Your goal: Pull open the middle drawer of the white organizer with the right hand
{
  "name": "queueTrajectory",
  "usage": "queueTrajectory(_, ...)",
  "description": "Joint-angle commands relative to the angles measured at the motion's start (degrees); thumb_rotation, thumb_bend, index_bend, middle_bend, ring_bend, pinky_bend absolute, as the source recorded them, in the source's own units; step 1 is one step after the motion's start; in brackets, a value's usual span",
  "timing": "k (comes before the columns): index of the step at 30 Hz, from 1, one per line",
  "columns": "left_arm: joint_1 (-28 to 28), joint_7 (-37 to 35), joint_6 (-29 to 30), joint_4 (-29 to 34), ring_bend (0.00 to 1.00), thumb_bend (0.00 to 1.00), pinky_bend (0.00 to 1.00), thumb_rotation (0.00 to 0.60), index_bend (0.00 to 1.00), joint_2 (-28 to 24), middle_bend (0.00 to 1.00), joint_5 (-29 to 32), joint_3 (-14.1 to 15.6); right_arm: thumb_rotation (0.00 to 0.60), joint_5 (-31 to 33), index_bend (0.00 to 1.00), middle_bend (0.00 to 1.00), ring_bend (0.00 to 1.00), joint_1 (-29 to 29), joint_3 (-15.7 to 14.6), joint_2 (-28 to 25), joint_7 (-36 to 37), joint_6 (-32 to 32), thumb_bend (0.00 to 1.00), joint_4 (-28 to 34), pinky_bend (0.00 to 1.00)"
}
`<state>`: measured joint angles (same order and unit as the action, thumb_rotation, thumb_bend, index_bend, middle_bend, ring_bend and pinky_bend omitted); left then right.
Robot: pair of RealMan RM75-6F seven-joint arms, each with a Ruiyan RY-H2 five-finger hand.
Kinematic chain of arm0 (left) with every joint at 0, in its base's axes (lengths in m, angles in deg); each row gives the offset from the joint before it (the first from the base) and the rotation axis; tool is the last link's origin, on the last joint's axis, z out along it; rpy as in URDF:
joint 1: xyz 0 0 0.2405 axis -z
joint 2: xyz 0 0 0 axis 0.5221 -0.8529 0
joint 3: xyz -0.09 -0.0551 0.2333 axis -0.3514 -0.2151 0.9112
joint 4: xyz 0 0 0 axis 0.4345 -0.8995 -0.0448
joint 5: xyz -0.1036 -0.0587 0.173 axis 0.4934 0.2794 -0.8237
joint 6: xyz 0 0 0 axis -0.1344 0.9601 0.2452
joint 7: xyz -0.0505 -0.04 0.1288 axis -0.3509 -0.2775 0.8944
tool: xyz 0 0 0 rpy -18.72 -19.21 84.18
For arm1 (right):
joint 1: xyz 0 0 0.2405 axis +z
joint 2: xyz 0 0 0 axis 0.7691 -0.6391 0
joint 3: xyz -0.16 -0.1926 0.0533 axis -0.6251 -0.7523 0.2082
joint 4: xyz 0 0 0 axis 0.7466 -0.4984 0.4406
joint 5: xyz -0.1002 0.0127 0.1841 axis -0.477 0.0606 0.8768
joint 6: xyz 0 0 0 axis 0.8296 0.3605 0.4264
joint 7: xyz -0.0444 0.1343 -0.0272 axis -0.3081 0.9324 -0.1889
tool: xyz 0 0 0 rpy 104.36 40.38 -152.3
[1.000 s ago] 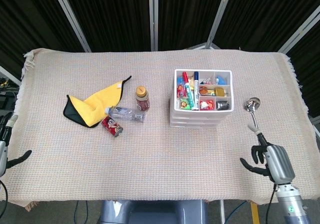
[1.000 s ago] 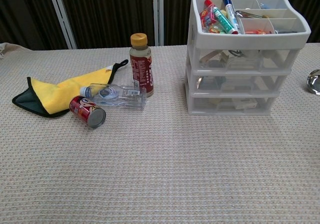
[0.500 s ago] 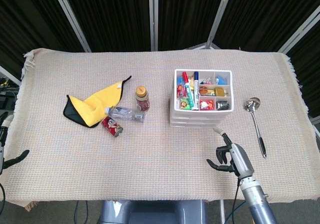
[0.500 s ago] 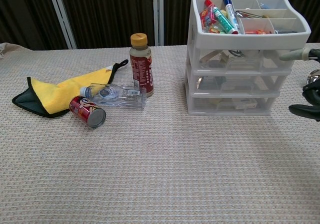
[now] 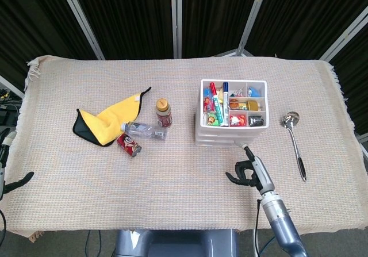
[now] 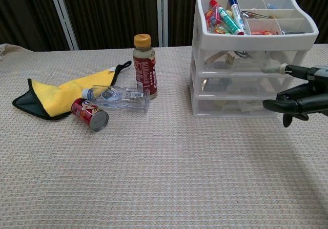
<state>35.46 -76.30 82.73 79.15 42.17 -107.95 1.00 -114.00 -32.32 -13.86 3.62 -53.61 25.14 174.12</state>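
The white organizer [image 5: 233, 131] [image 6: 246, 78] stands right of centre, its top tray full of pens and small items. Its three drawers are all pushed in; the middle drawer [image 6: 245, 85] shows clearly in the chest view. My right hand [image 5: 248, 169] [image 6: 301, 95] hovers just in front of the organizer's right front corner, holding nothing; one finger points toward the drawer fronts and the others curl loosely. It is not touching the drawer. My left hand [image 5: 7, 171] sits at the table's far left edge, only partly visible, empty.
A spoon [image 5: 294, 142] lies right of the organizer. Left of centre are a brown bottle [image 5: 164, 112] [image 6: 144, 65], a clear bottle on its side [image 5: 144, 130] [image 6: 117, 97], a red can [image 5: 129, 144] [image 6: 89, 113] and a yellow cloth [image 5: 105, 119] [image 6: 64, 93].
My right hand has swept from the right front of the table leftward and inward, arriving close in front of the organizer. The left hand barely moved.
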Motion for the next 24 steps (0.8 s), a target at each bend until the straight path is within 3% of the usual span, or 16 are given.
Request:
queueTrajectory(1,0.0,0.0,-0.1,0.0,0.0,0.04,0.0,0.6,0.0,0.0,0.0,0.0,0.0,0.6,1.1,0.13,0.82,0.82,0.5,1.2,1.1,1.9,0.7,0.2,-0.9,0.59)
queueTrajectory(24,0.0,-0.8,-0.3,0.1,0.0,0.04,0.0,0.6,0.0,-0.3,0.0,0.1,-0.1,0.6,4.3,0.18,0.82,0.82,2.1,4.1,7.2,4.7,1.5,0.22,-5.2,0.59)
